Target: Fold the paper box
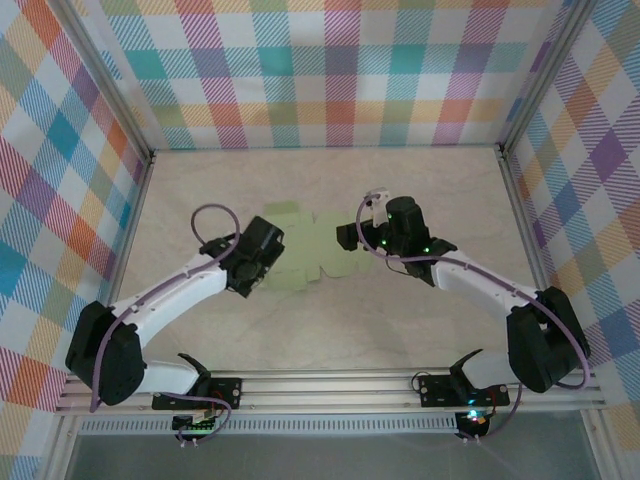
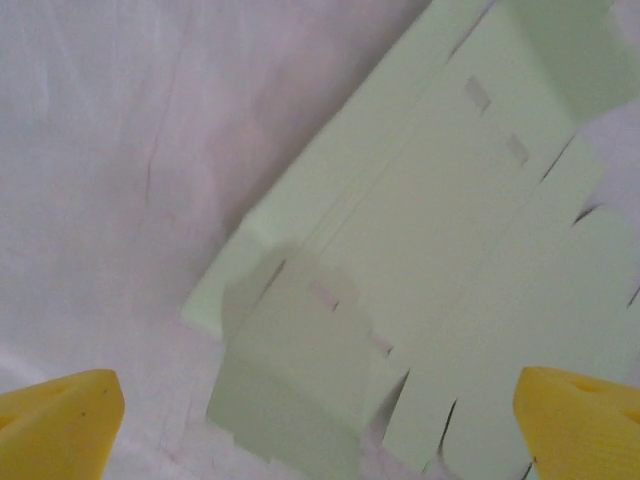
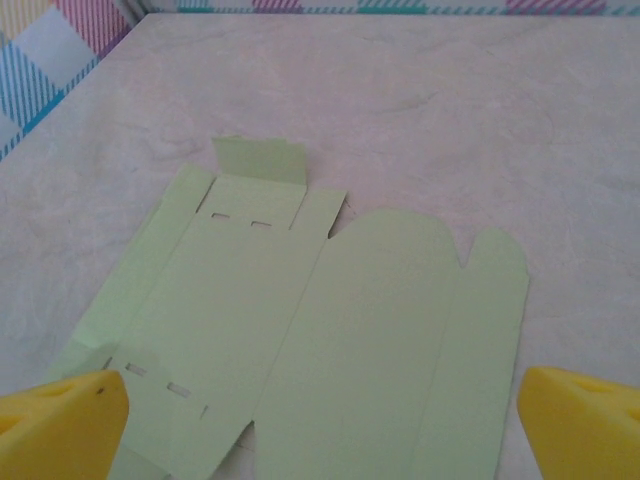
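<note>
Pale-green paper box (image 1: 312, 255), mostly a flat sheet, lies mid-bench (image 1: 330, 180) between the two arms. The left hand (image 1: 268, 255) hangs over the sheet's left edge, fingers (image 2: 60, 420) spread wide and holding nothing, a partly raised side panel (image 2: 290, 340) just below; it looks the nearer. The right hand (image 1: 350, 238), equally wide and empty, faces the rounded flaps (image 3: 470, 270) from the opposite side.

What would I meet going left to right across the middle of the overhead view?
Left tool → paper box, a flat pale green sheet → right tool.
</note>
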Controlling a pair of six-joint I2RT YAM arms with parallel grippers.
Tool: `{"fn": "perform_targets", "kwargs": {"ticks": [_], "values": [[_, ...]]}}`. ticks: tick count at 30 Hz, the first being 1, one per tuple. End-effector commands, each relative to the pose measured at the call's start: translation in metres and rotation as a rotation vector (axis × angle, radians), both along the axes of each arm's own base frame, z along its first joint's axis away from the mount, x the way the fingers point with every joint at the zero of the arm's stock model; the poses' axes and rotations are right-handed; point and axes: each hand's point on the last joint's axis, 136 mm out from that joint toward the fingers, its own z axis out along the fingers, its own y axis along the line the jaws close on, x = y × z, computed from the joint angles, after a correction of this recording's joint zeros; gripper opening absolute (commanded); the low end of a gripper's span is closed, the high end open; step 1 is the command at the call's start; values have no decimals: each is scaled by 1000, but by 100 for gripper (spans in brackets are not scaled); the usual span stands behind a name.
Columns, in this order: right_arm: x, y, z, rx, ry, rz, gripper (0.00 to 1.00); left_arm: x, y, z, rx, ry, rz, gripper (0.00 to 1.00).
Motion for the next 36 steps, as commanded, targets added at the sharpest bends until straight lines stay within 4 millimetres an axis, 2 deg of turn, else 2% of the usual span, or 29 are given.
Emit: {"fn": "perform_targets", "kwargs": {"ticks": [1,4,7,12,14,17,20,25,36], "values": [[5,-9,-9,60,141,-112,100,27,32,25,275,-26,-255,100],[3,-6,-17,135,230,-117,100,44,36,23,403,-12,-416,100],[-1,1,-23,173,284,-87,100,58,35,16,497,12,-507,100],[-8,3,-29,195,322,-78,100,80,29,-19,542,141,-644,100],[-9,3,-30,193,322,-77,100,86,28,-38,472,191,-663,100],[-10,1,-31,190,324,-80,100,96,18,-62,324,203,-707,86],[-12,1,-31,192,326,-82,100,99,5,-72,242,193,-772,75],[-13,-3,-33,187,322,-96,100,101,7,-89,173,204,-756,62],[-11,-4,-34,182,322,-105,100,102,-5,-92,32,139,-740,32]]}}
